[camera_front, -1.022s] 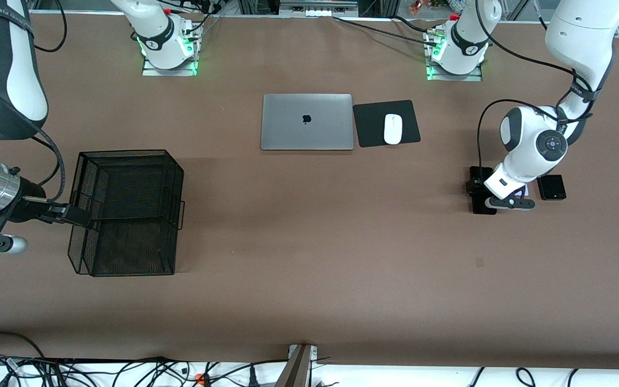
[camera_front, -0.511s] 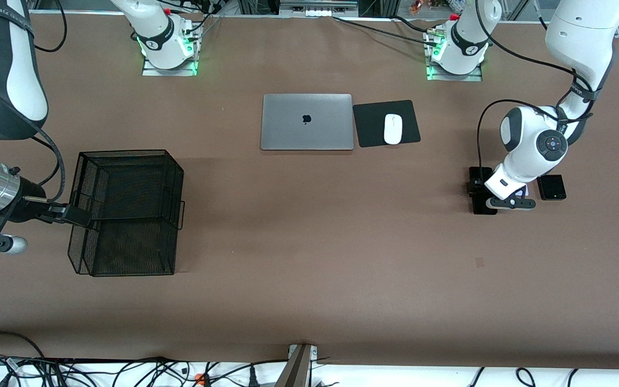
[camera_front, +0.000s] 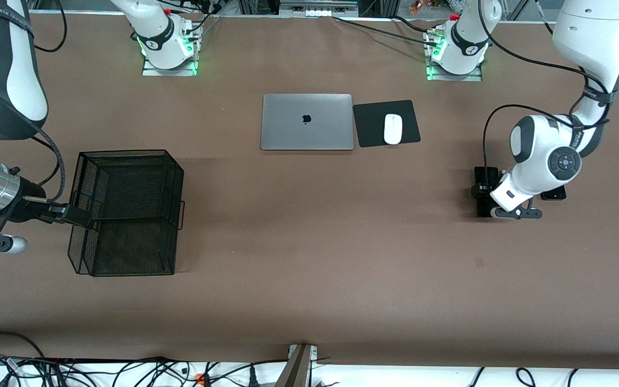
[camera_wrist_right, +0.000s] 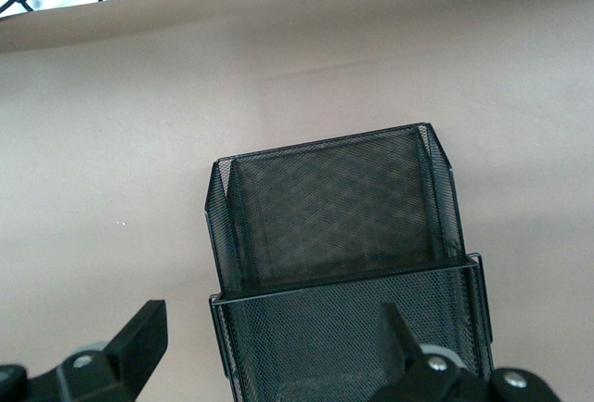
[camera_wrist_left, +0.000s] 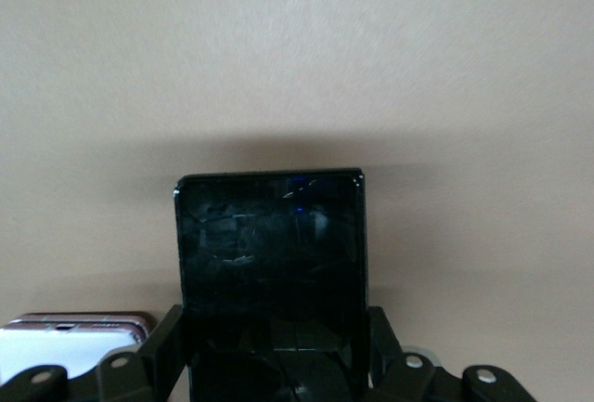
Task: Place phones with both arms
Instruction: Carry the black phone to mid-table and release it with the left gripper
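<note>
My left gripper (camera_front: 484, 198) is shut on the long narrow black phone (camera_front: 486, 175) just above the table at the left arm's end. In the left wrist view the phone (camera_wrist_left: 269, 235) sits between my fingers (camera_wrist_left: 169, 346), throwing a shadow on the table. The pale lavender-white phone (camera_wrist_left: 70, 344) lies beside it; the arm hides it in the front view. The squarish black phone (camera_front: 555, 195) shows only an edge with its green dot under the left arm. My right gripper (camera_front: 70, 214) is open at the wall of the black mesh basket (camera_front: 127, 152), midway along its side.
A closed silver laptop (camera_front: 307, 122) and a white mouse (camera_front: 393, 129) on a black pad (camera_front: 368, 126) lie near the arms' bases. The basket stands at the right arm's end. Cables run along the table's front edge.
My left gripper has shifted slightly toward the left arm's end of the table with the long black phone, and the arm now covers most of the squarish black phone. The right arm has not moved.
</note>
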